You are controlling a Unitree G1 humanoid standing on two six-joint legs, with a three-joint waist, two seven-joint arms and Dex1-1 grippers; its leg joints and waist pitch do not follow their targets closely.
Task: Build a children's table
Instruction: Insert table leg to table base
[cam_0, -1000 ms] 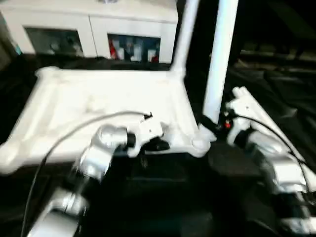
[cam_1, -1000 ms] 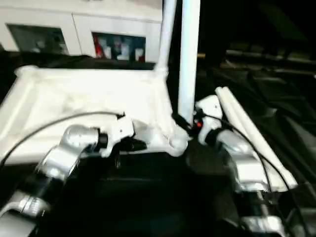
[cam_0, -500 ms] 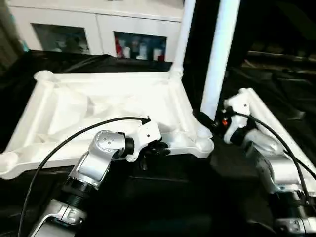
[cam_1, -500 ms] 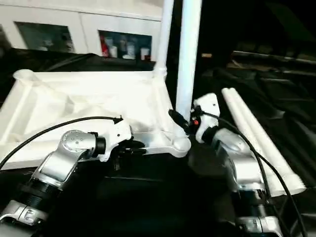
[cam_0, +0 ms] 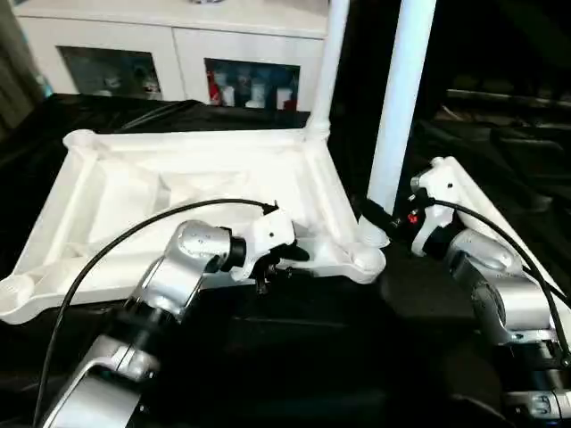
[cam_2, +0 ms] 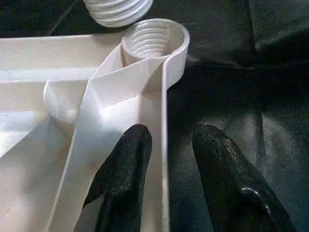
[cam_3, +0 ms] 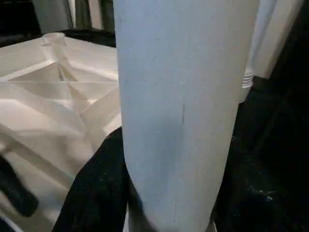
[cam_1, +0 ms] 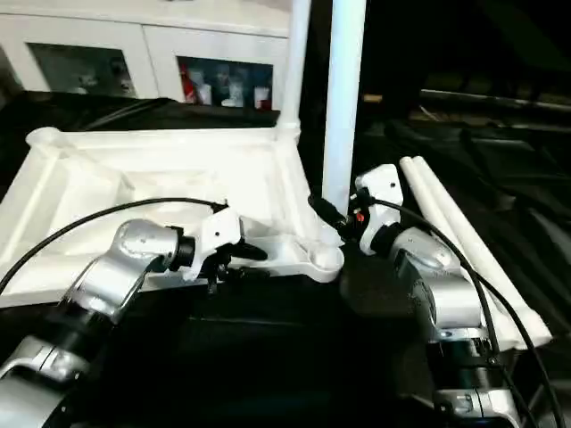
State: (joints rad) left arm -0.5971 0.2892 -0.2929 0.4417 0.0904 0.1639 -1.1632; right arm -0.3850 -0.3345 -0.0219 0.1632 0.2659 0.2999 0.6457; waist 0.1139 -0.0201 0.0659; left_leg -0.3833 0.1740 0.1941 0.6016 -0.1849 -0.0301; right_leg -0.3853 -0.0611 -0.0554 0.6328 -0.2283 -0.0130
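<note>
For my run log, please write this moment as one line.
left gripper: open, astride tabletop rim | right gripper: shut on upright leg beside near corner socket | far leg: standing

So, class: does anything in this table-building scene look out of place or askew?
One thing: the leg held by the right gripper stands beside the tabletop's near corner socket, its threaded end outside it, not screwed in. The far leg is seated upright.

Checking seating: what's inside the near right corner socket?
Near right corner socket: bare threads, no leg inside; its bottom is hidden. Held leg stands beside it in right gripper.
</note>
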